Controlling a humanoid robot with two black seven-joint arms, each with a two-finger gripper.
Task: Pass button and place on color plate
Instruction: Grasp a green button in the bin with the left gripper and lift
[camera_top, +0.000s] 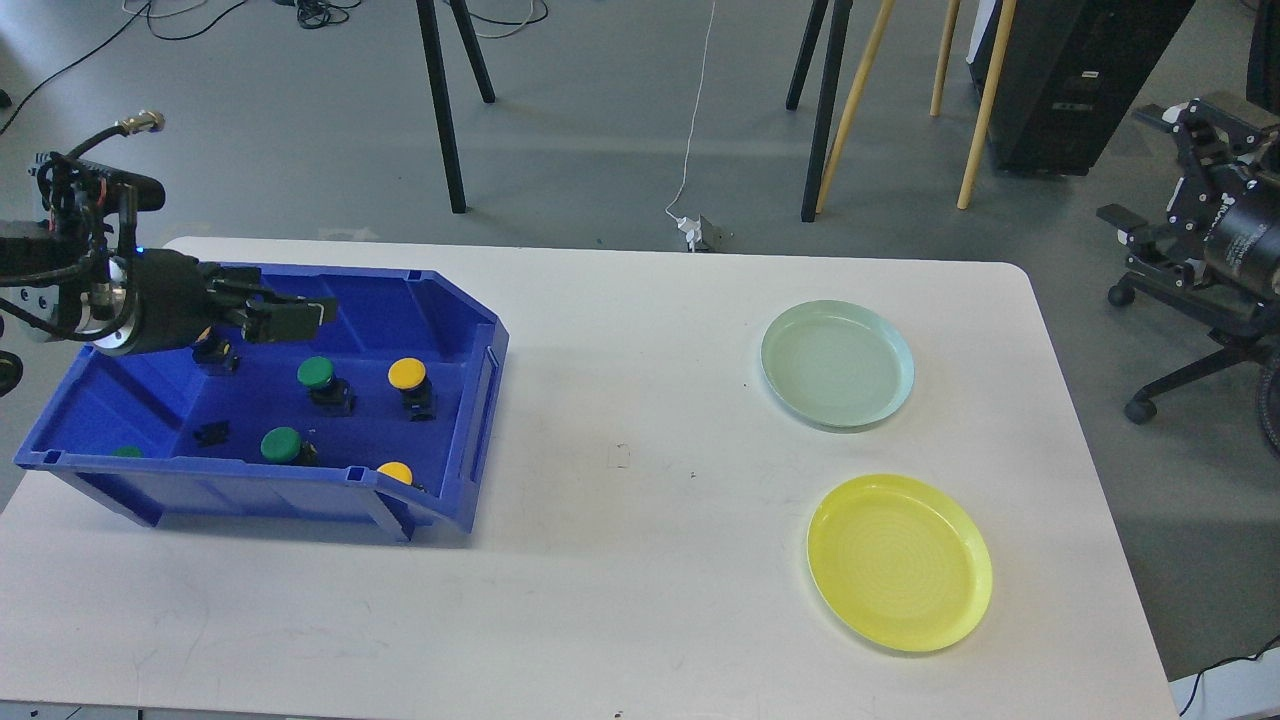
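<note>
Above the blue plastic bin (470, 400), the left gripper (300, 316), its spread not discernible, could be snagged on the wall beyond it or knock the green-capped push button (320, 378) just below.

Lab: tripod legs (445, 110), floor cables (690, 130)

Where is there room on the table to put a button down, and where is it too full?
The widest bare patch of the white table lies between the blue bin and the two plates. The green plate and the yellow plate are both empty. The bin is crowded: green and yellow buttons, with the left gripper hanging over them.
</note>
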